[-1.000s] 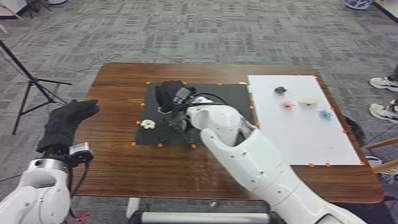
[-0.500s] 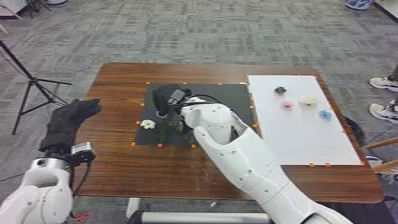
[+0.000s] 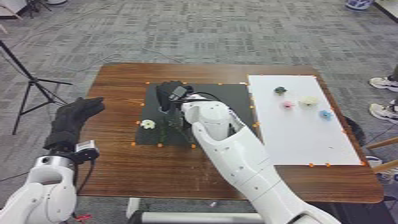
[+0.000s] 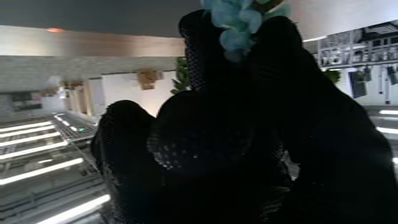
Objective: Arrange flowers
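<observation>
1. Head view: our right hand point(image 3: 169, 96) sits at the black mat's point(image 3: 233, 94) eleven o'clock, the white flower point(image 3: 147, 123) at its eight.
2. Those fingertips pinch the blue-green flower point(image 4: 236, 24); our left hand point(image 3: 74, 117) has relaxed fingers.
3. Loosening too early could topple our bloom.

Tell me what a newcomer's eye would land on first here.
Probably the white right arm, slanting across the table to its black right hand over the dark mat. In the right wrist view, a pale blue-green bloom stands out between that hand's fingertips. Next come the pink flower, cream flower and blue flower on the white sheet.
</observation>
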Robot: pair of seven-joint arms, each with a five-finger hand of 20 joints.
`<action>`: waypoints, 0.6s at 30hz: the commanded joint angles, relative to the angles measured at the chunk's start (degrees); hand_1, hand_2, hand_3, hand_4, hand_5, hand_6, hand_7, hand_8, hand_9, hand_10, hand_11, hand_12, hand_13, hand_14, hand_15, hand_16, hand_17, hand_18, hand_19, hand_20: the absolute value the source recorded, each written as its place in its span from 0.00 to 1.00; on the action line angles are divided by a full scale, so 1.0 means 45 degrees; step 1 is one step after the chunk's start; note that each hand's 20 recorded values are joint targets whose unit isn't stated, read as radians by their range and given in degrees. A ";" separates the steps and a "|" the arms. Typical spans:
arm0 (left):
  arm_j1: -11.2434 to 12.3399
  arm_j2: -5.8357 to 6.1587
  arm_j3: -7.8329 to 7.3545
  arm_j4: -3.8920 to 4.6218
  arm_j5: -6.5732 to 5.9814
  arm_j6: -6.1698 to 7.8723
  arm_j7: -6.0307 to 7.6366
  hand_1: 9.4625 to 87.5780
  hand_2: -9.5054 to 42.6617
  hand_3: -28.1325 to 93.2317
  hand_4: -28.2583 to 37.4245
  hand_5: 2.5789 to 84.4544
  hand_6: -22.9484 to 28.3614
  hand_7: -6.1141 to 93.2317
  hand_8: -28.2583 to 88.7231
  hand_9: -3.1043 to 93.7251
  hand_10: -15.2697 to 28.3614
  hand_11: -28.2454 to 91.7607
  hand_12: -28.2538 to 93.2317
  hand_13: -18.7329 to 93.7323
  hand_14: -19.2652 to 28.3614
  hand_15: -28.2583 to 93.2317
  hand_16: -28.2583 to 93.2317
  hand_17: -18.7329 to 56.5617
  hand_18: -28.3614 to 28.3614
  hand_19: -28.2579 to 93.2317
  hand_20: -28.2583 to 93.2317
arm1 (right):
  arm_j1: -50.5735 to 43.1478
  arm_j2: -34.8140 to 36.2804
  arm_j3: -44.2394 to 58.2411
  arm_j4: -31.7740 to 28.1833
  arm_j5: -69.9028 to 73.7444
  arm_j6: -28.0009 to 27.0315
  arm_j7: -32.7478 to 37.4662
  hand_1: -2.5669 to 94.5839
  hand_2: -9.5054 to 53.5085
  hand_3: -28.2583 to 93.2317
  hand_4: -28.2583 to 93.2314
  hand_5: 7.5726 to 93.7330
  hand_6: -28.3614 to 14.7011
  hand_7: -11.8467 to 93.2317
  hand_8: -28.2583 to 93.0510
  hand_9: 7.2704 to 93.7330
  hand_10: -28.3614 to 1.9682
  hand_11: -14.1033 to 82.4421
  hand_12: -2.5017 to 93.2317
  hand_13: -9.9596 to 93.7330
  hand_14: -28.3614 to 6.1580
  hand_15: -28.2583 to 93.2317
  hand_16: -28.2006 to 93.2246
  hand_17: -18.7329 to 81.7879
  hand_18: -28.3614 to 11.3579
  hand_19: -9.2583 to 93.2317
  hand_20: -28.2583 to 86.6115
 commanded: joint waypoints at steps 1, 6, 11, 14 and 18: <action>-0.0224 0.0000 0.0130 0.0062 0.0070 -0.0245 -0.0007 0.19 0.66 0.78 0.00 0.67 0.50 0.23 0.17 0.61 0.68 0.40 0.32 0.53 0.73 0.38 0.21 0.37 0.67 0.26 0.37 | -0.0032 -0.0303 0.0198 0.0073 -0.0255 -0.0165 0.0017 0.57 0.04 0.72 0.08 0.78 0.75 0.31 0.22 0.85 0.68 0.22 0.17 1.00 0.78 0.72 0.51 0.83 0.34 1.00 0.79; -0.0279 0.0029 0.0166 0.0085 0.0080 -0.0269 -0.0042 0.19 0.61 0.79 0.00 0.66 0.50 0.23 0.17 0.61 0.68 0.40 0.32 0.53 0.74 0.38 0.21 0.37 0.67 0.26 0.37 | -0.0059 -0.0276 0.0124 -0.0062 -0.0184 -0.0421 0.0097 0.55 0.03 0.72 0.09 0.75 0.73 0.30 0.22 0.81 0.65 0.25 0.13 1.00 0.78 0.72 0.51 0.83 0.34 1.00 0.78; -0.0337 0.0043 0.0196 0.0111 0.0108 -0.0317 -0.0082 0.19 0.58 0.79 0.00 0.66 0.50 0.23 0.17 0.61 0.68 0.40 0.32 0.53 0.74 0.38 0.21 0.37 0.67 0.27 0.37 | -0.0038 -0.0118 -0.0098 -0.0250 0.0137 -0.0535 0.0322 0.52 0.02 0.73 0.09 0.71 0.70 0.29 0.22 0.77 0.62 0.25 0.12 0.99 0.78 0.72 0.51 0.83 0.35 1.00 0.77; -0.0275 0.0025 0.0163 0.0100 0.0104 -0.0266 -0.0053 0.19 0.53 0.80 0.00 0.66 0.50 0.23 0.17 0.61 0.68 0.40 0.32 0.53 0.74 0.38 0.21 0.37 0.67 0.26 0.37 | -0.0046 -0.0099 -0.0137 -0.0336 0.0263 -0.0625 0.0327 0.50 0.02 0.75 0.09 0.69 0.68 0.29 0.21 0.76 0.61 0.25 0.12 0.99 0.78 0.72 0.50 0.83 0.35 1.00 0.77; -0.0244 0.0022 0.0131 0.0116 0.0054 -0.0221 -0.0045 0.18 0.48 0.80 0.00 0.65 0.51 0.22 0.17 0.60 0.68 0.40 0.32 0.52 0.74 0.37 0.21 0.37 0.67 0.26 0.37 | -0.0010 -0.0044 -0.0224 -0.0406 0.0378 -0.0665 0.0359 0.48 0.01 0.76 0.09 0.68 0.67 0.28 0.20 0.75 0.59 0.25 0.12 0.99 0.78 0.72 0.50 0.83 0.35 1.00 0.76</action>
